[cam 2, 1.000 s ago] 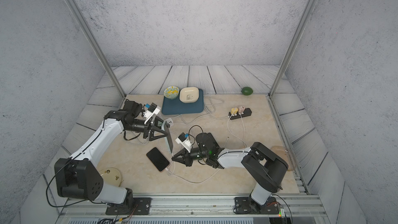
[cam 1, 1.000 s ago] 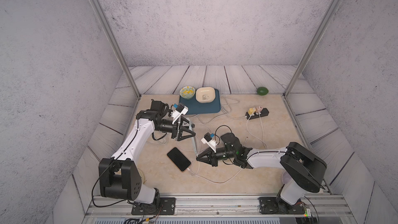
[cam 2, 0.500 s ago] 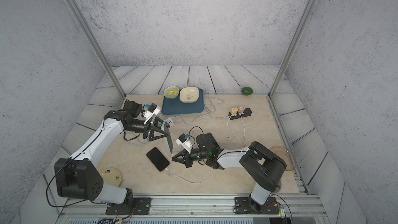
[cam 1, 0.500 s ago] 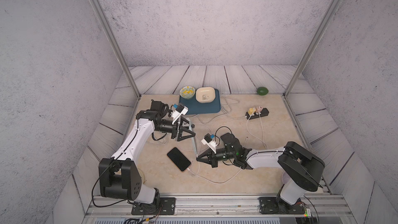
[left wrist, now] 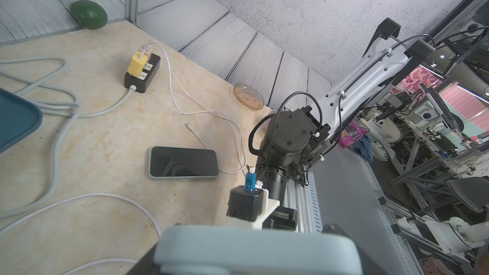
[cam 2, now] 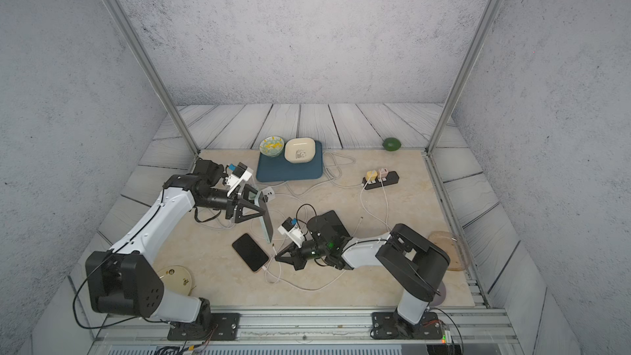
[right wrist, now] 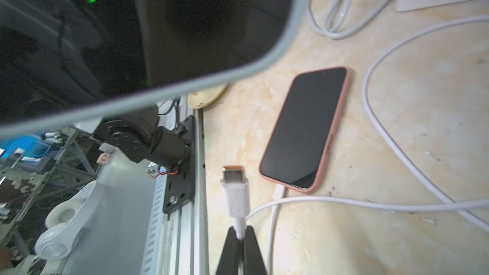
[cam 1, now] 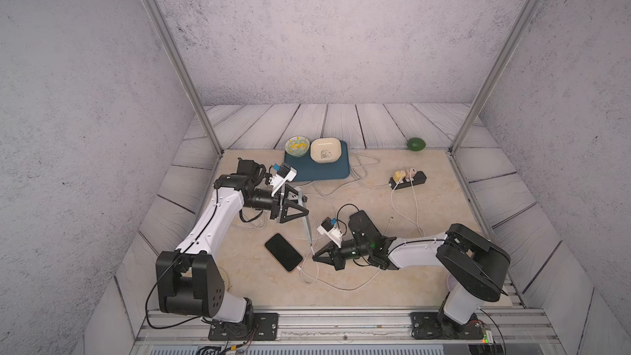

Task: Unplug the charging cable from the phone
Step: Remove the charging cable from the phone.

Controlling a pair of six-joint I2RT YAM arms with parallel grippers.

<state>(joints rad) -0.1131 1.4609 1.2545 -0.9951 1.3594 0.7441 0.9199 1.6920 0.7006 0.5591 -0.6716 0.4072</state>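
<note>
Status: we read the unplug as done. The right gripper (right wrist: 240, 234) is clamped on the white charging cable (right wrist: 235, 202) just behind its plug (right wrist: 232, 178). In the right wrist view the plug sits bare, clear of any port. The left gripper (cam 2: 263, 211) is pinched on the dark-screened, grey-green-cased phone (cam 2: 267, 221). It holds that phone on edge and tilted, centre-left in both top views, with the lower corner close above the plug.

Left to do, in our judgement: back the two apart, then set phone and cable down. Caveat: a pink-cased phone (cam 1: 283, 252) lies flat just left of the right gripper, with a second white lead (right wrist: 272, 223) seated in its port. If that one is in scope, it's untouched.

Room:
- **Left of the plug:** tight, since the pink-cased phone is just beside it.
- **Below and right of the gripper:** loose white leads (cam 1: 345, 289) loop over the beige stone-look tabletop (cam 1: 392, 288), a snag risk on retreat.
- **Bottom of frame:** the front aluminium rail (cam 1: 341, 315) runs close by.
- **Best open patches we see:** lower right of centre, and lower left of the pink-cased phone.
</note>
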